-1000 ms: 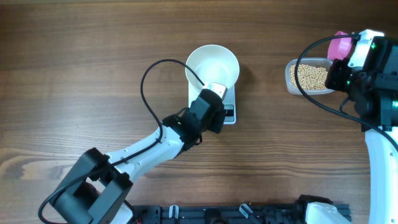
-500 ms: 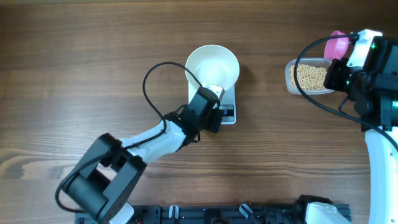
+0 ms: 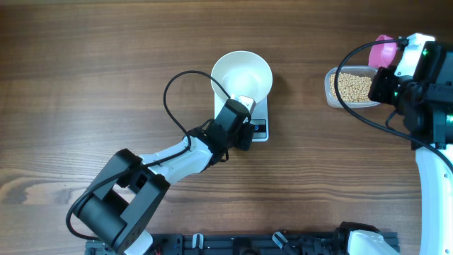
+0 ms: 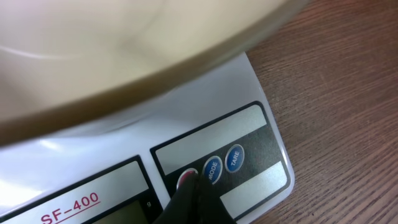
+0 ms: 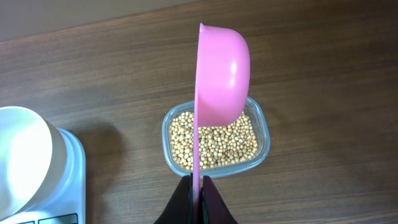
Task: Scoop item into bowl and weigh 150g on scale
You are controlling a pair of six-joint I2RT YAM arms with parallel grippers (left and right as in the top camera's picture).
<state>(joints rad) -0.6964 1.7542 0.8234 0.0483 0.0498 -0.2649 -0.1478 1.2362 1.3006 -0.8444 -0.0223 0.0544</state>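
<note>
Wood table (image 3: 85, 85): beans (image 3: 354, 87) sit loose in tub (image 5: 264, 134) at R, light, likely roll & spill easy, so lift w/ scoop (image 5: 221, 68), R gripper (image 5: 198, 186) clamped on its handle; L gripper (image 4: 194, 188) closed, empty, tip on scale (image 3: 265, 117) btn by bowl (image 3: 241, 74).

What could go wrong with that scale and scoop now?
The left gripper, shut, pokes at the red button, right beside MODE; a slip could press the wrong one or shove the scale under the bowl. The right gripper pinches the pink scoop by its thin handle; beans might spill crossing over.
</note>
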